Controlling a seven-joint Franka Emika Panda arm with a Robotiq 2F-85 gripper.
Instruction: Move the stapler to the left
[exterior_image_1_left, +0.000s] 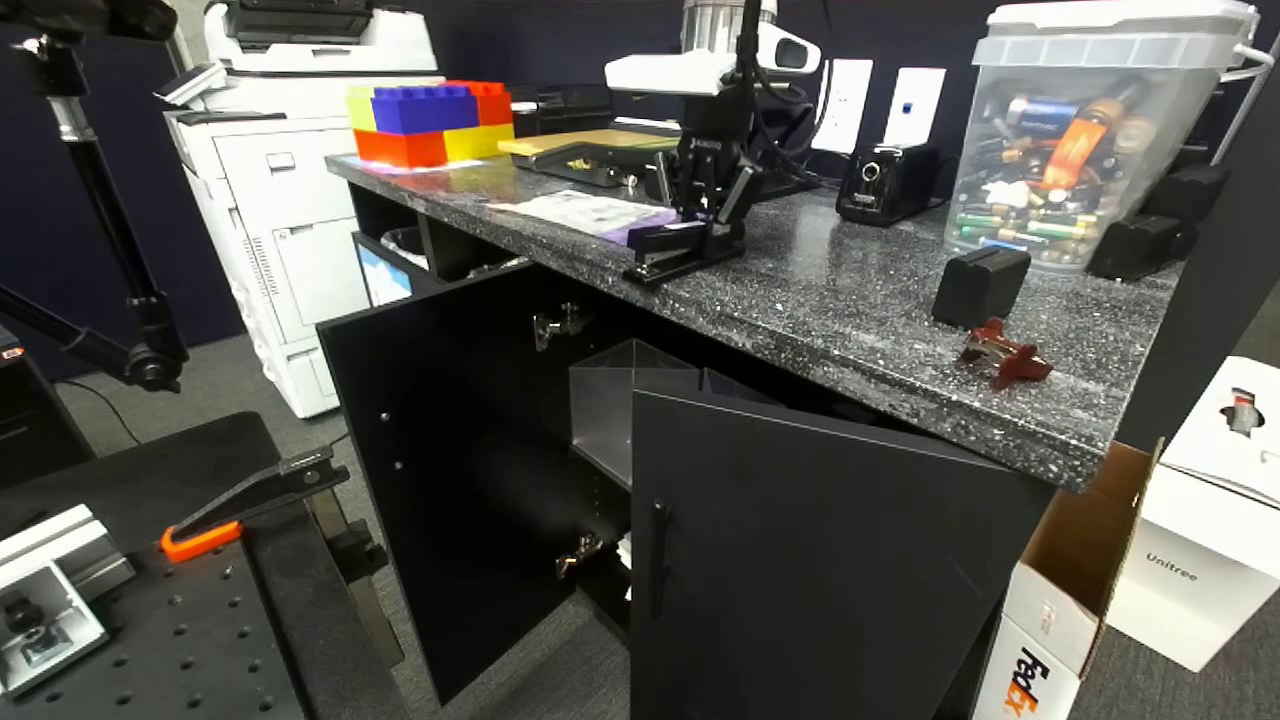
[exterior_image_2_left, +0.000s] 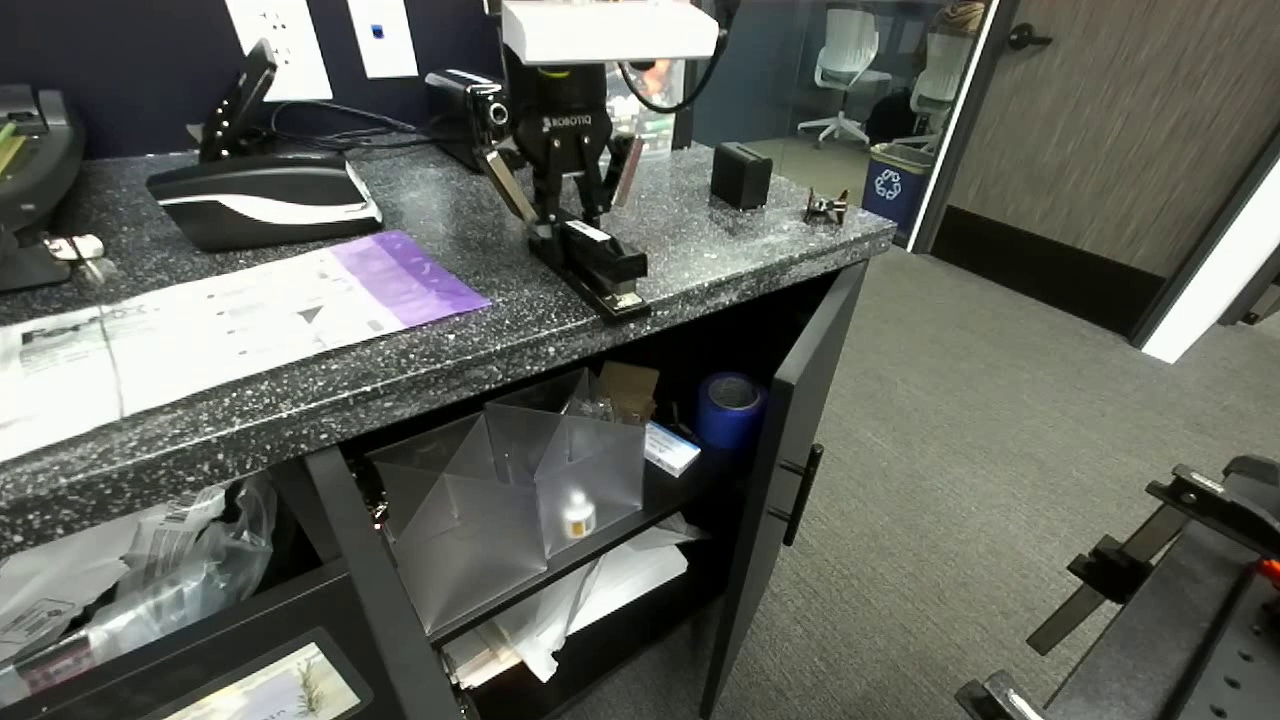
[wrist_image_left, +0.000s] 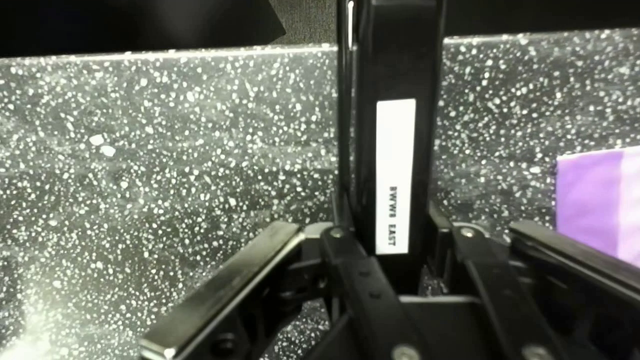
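In an exterior view, one black desk stapler (exterior_image_1_left: 666, 243) is located at the front edge of the worktop (exterior_image_1_left: 810, 290), nose end toward that edge. Near the corner at the right of this view, well apart from the stapler, are one red staple remover (exterior_image_1_left: 1013, 361) and one black block (exterior_image_1_left: 981, 287). Behind these stands one clear lidded bucket (exterior_image_1_left: 1090, 55) containing assorted batteries (exterior_image_1_left: 1065, 228). Two white wall plates (exterior_image_1_left: 848, 105) are mounted behind the worktop. At the far end are one stack of large toy bricks (exterior_image_1_left: 428, 118) and one paper trimmer (exterior_image_1_left: 583, 148). Two cabinet doors (exterior_image_1_left: 830, 560) stand open below.

In an exterior view, the stapler has its nose end at the worktop edge, with the jaws astride its rear part. One white sheet (exterior_image_2_left: 240, 315) with a purple end lies on the worktop, near the stapler and apart from it. The upper cabinet shelf (exterior_image_2_left: 672, 498) bears one roll of blue tape (exterior_image_2_left: 722, 428) and one small white bottle (exterior_image_2_left: 578, 515). In the background are one blue recycling bin (exterior_image_2_left: 893, 187) and two white office chairs (exterior_image_2_left: 848, 48).

In the wrist view, one white label (wrist_image_left: 395, 170) is fixed lengthwise to the stapler's top and bears the word "EAST". The jaws are partly closed, to the stapler's width: one side is against each flank, gripping the rear part. The purple sheet end is at the right margin, apart from both.
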